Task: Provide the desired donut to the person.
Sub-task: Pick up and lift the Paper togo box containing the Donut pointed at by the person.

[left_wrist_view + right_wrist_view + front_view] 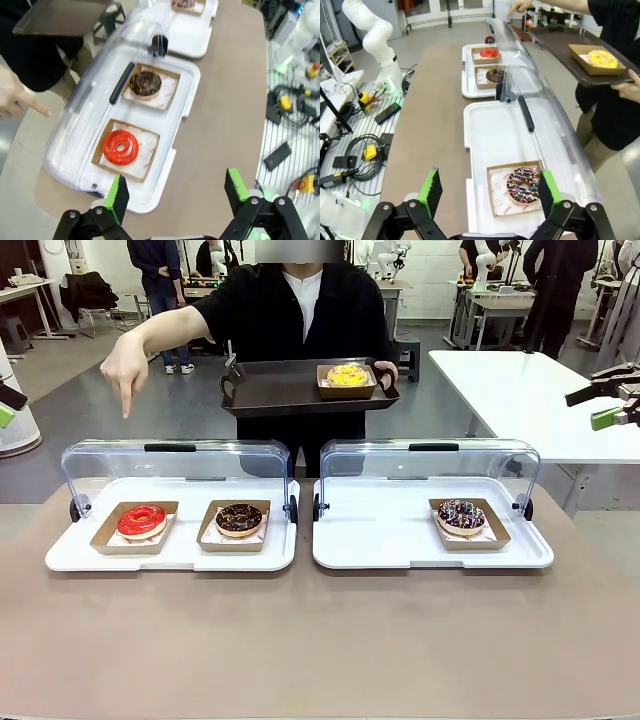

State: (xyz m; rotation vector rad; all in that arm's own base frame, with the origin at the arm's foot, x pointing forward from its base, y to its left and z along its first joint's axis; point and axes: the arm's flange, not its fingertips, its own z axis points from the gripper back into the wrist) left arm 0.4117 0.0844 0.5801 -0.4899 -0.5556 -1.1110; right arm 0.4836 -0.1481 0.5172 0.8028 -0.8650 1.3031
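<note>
The left arm's fingers are spread wide and empty, above the brown desk just short of the red-glazed ring donut, which lies in a brown card tray. The right arm's fingers are also released, well to the right of the red donut, off to the right of a sprinkled chocolate donut. Beyond the red donut, the person's hand points an index finger downward. The other hand holds a dark serving tray with a yellow donut.
</note>
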